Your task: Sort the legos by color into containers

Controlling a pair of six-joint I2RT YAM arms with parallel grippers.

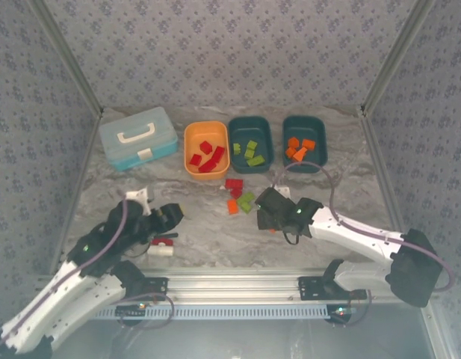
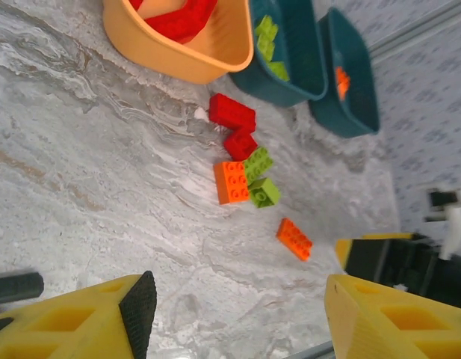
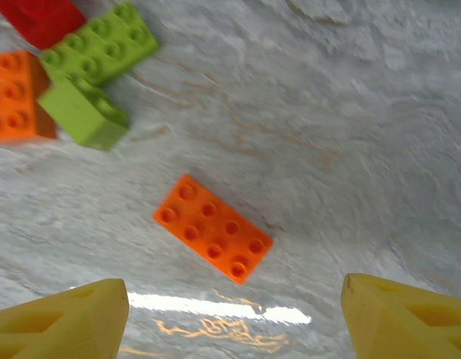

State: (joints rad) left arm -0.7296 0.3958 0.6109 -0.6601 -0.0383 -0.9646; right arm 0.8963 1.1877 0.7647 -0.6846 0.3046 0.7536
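An orange tub (image 1: 196,138) holds red bricks. The middle teal tub (image 1: 241,129) holds lime green ones, and the right teal tub (image 1: 305,127) holds orange ones. In front of the tubs, loose red (image 1: 234,185), orange (image 1: 232,206) and green (image 1: 246,202) bricks lie in a cluster. A flat orange brick (image 3: 213,238) lies apart on the table. My right gripper (image 3: 234,314) is open just above it, with nothing between the fingers. My left gripper (image 2: 237,314) is open and empty over bare table, left of the cluster (image 2: 245,168).
A light blue case (image 1: 137,137) with a white handle stands at the back left. A red-handled tool with a white cylinder (image 1: 161,247) lies near the left arm. Patterned walls enclose the marble table (image 1: 200,224) on three sides.
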